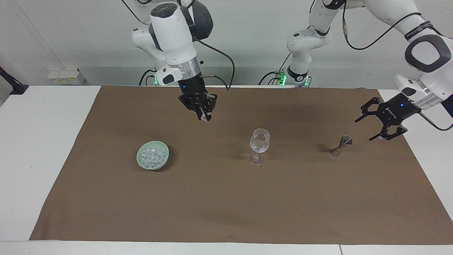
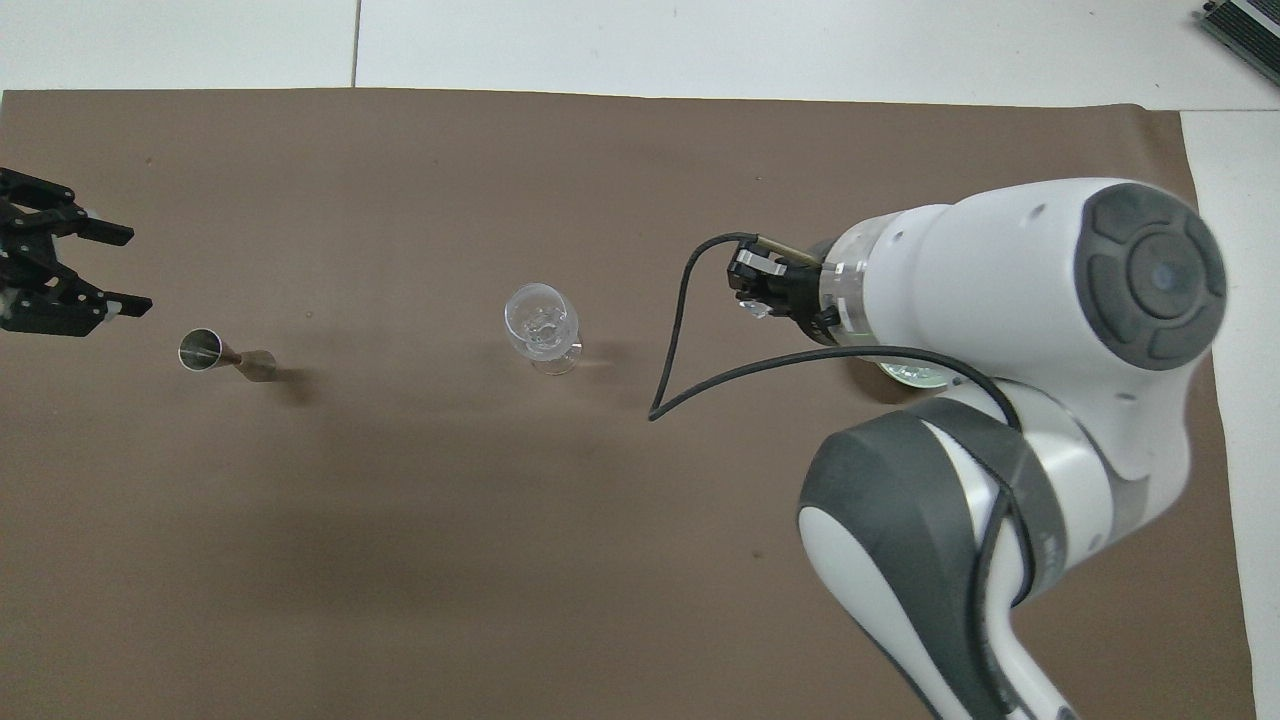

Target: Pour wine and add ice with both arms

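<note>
My right gripper (image 1: 204, 117) is shut on one small clear ice cube (image 1: 203, 116), up in the air over the brown mat between the pale green bowl (image 1: 139, 158) and the stemmed glass (image 1: 260, 141). The overhead view shows that gripper (image 2: 757, 306) beside the glass (image 2: 541, 324). The rest of the ice (image 1: 153, 153) lies heaped in the bowl. My left gripper (image 1: 365, 129) hangs open, holding nothing, high above and a little to the side of a small metal jigger (image 1: 342, 145) at the left arm's end. Wine is out of view.
A brown mat (image 1: 226, 198) covers most of the white table. In the overhead view the right arm hides nearly all of the bowl (image 2: 905, 376). The jigger (image 2: 205, 350) stands upright well below and a little to the side of the open left gripper (image 2: 135, 270). A black cable loops off the right wrist.
</note>
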Robot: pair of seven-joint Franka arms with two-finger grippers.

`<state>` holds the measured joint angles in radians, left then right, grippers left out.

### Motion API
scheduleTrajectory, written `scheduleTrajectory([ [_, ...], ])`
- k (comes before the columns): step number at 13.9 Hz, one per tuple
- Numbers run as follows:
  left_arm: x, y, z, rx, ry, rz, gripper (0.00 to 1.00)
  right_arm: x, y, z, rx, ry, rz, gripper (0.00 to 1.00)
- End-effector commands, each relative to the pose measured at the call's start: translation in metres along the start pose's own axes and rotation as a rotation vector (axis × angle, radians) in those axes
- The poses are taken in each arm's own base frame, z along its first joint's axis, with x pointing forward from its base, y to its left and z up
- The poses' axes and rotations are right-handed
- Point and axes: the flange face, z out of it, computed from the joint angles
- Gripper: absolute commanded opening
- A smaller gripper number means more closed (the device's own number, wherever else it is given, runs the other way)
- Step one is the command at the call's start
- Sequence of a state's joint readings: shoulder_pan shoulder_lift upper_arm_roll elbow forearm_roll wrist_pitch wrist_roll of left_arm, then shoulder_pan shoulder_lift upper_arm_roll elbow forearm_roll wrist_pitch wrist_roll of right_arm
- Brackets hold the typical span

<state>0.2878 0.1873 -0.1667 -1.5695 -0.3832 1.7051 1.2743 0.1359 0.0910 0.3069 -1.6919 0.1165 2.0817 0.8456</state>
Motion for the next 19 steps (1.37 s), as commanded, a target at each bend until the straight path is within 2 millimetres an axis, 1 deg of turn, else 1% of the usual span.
scheduleTrajectory([
  [1,0.038,0.028,-0.001,0.073,-0.072,-0.189,0.89,-0.013,-0.037,0.014,0.041,-0.049,0.083,0.00],
  [2,0.053,0.038,-0.001,0.096,-0.095,-0.256,0.90,-0.026,-0.052,0.023,0.050,-0.062,0.097,0.00],
  [3,0.060,0.046,-0.006,0.128,-0.108,-0.339,0.90,-0.029,-0.061,0.024,0.068,-0.063,0.123,0.00],
  [5,0.070,0.062,-0.019,0.182,-0.111,-0.490,0.90,-0.033,-0.071,0.029,0.084,-0.071,0.161,0.00],
  [7,0.069,0.073,-0.034,0.243,-0.133,-0.621,0.90,-0.051,-0.091,0.041,0.090,-0.094,0.193,0.00],
  [8,0.076,0.082,-0.040,0.293,-0.155,-0.646,0.90,-0.057,-0.103,0.049,0.108,-0.100,0.201,0.00],
  [9,0.089,0.096,-0.041,0.334,-0.197,-0.637,0.90,-0.062,-0.112,0.056,0.113,-0.104,0.204,0.00],
  [10,0.098,0.108,-0.046,0.349,-0.208,-0.652,0.90,-0.062,-0.115,0.061,0.116,-0.106,0.207,0.00],
  [11,0.098,0.111,-0.046,0.351,-0.209,-0.695,0.90,-0.061,-0.117,0.064,0.127,-0.105,0.209,0.00],
  [12,0.098,0.112,-0.047,0.353,-0.205,-0.742,0.90,-0.061,-0.118,0.067,0.129,-0.106,0.208,0.00],
  [14,0.104,0.119,-0.059,0.369,-0.188,-0.827,0.90,-0.068,-0.121,0.077,0.118,-0.113,0.195,0.00],
  [15,0.105,0.121,-0.061,0.370,-0.196,-0.869,0.91,-0.067,-0.121,0.087,0.108,-0.111,0.187,0.00],
  [16,0.105,0.121,-0.060,0.372,-0.194,-0.903,0.93,-0.065,-0.122,0.090,0.119,-0.094,0.180,0.00],
  [17,0.105,0.121,-0.061,0.377,-0.190,-0.921,0.97,-0.064,-0.123,0.090,0.130,-0.080,0.176,0.00],
  [18,0.105,0.121,-0.061,0.376,-0.191,-0.924,0.99,-0.063,-0.122,0.098,0.123,-0.084,0.177,0.00],
  [19,0.105,0.122,-0.062,0.377,-0.190,-0.924,1.00,-0.066,-0.123,0.104,0.120,-0.088,0.173,0.00],
])
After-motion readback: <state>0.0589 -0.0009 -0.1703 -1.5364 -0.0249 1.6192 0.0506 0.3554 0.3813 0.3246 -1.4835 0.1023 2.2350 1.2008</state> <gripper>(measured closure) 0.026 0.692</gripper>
